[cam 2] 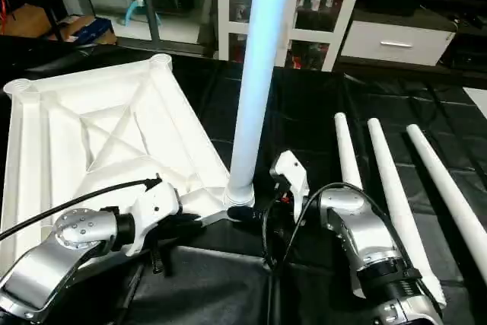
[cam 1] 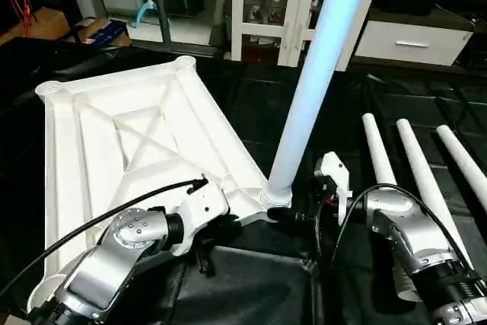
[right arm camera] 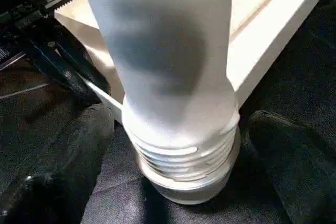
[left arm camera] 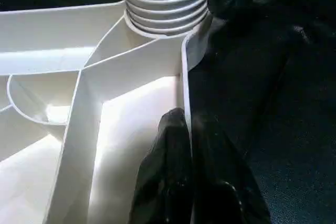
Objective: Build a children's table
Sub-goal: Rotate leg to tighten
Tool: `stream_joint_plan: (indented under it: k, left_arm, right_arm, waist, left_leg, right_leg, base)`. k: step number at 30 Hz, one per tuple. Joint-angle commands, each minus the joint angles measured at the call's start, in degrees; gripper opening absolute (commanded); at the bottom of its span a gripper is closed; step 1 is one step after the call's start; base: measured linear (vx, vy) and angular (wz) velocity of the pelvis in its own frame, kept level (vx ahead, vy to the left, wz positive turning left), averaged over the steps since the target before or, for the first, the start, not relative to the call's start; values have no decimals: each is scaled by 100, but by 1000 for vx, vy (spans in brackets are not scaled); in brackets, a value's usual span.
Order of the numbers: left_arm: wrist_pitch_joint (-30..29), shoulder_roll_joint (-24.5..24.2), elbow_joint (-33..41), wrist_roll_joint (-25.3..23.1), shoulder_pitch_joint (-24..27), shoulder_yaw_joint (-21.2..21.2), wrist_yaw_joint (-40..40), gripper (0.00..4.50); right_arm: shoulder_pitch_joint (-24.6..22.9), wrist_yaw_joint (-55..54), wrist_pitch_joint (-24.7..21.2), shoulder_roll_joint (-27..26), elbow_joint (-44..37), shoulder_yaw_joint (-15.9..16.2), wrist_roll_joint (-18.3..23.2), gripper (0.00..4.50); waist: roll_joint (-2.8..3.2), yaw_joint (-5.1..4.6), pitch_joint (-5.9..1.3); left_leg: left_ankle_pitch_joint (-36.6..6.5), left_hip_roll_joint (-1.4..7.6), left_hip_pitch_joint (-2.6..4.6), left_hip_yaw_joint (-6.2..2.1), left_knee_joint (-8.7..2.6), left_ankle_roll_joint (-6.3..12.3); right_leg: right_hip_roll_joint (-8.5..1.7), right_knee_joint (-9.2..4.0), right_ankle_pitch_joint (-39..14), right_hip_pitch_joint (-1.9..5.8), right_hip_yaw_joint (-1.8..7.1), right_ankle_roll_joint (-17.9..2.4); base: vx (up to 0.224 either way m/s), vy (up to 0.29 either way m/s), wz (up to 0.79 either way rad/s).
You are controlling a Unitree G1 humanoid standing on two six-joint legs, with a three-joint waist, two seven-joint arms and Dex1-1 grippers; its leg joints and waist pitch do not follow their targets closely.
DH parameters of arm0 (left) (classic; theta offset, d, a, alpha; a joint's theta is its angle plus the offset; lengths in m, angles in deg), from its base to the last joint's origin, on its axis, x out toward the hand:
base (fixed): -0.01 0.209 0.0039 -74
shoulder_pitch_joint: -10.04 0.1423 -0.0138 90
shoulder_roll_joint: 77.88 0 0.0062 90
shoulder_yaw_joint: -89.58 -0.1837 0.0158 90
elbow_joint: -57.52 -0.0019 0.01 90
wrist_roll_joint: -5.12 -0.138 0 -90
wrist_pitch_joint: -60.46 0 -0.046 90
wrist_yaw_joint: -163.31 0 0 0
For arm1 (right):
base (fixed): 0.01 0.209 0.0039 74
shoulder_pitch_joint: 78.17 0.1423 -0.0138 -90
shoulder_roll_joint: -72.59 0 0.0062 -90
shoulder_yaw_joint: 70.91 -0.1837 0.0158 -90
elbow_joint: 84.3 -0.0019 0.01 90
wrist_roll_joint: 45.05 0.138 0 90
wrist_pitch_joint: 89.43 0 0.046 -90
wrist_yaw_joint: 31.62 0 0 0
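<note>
The white table top [cam 1: 129, 142] lies upside down on the black-covered tabletop [cam 1: 251, 104], its X-ribbed underside facing up, filling the nine-o'clock half of the head view. One long tapered leg [cam 1: 316, 74] stands upright in the near corner socket [cam 1: 275, 197], roughly at the centre of the scene; several rings of its screw thread [right arm camera: 184, 153] show above the socket rim.

The left gripper [cam 1: 228, 222] comes in from seven o'clock with its two black fingers [left arm camera: 184, 182] pressed together on the top's thin edge wall, just short of the socket. The right gripper [right arm camera: 178, 182] reaches in from five o'clock, its fingers [right arm camera: 68, 166] spread wide on either side of the leg's threaded base and not touching it.

Three more legs [cam 1: 415, 165] lie side by side on the cloth at three o'clock, close to the right forearm and partly covered by it. A black cable [cam 1: 99, 218] loops over the left wrist, another [cam 1: 346, 215] arcs over the right.

At twelve o'clock, beyond the tabletop, stand a white glass-door cabinet [cam 1: 266, 5] and, toward one o'clock, a white drawer unit [cam 1: 411, 39]. Boxes [cam 1: 103, 32] sit on the floor at eleven o'clock.
</note>
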Motion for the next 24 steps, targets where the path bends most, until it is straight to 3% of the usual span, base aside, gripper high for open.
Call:
stream_joint_plan:
  k: [1,8,16,24]
  left_arm:
    - [20,-42,-6,-19,3,-131,-115,0]
    - [-8,-57,16,3,9,-158,-134,0]
    - [-47,-89,35,18,24,-164,-159,0]
    - [-137,23,-109,-39,-50,-207,-47,0]
  right_arm:
    - [75,-46,-10,-26,36,0,-17,418]
    - [77,-17,-42,-99,-12,-57,57,354]
    - [-8,-27,-53,-158,-30,-67,67,291]
    - [5,-833,13,-538,272,-326,11,283]
  waist:
    - [27,-5,-304]
    - [26,1,-314]
    - [27,7,-307]
    - [39,-16,-287]
  left_leg:
    - [-976,438,73,-169,-434,302]
    - [-839,440,73,-168,-423,338]
    - [-916,438,83,-165,-420,318]
    - [-1190,420,82,-173,-436,156]
  right_leg:
    - [-474,-350,-903,244,270,-1388]
    - [-474,-322,-705,255,267,-1431]
    - [-473,-330,-832,249,267,-1424]
    - [-477,-367,-1283,226,278,-1318]
  base:
    - [0,0,0]
    - [0,0,0]
    - [0,0,0]
    - [0,0,0]
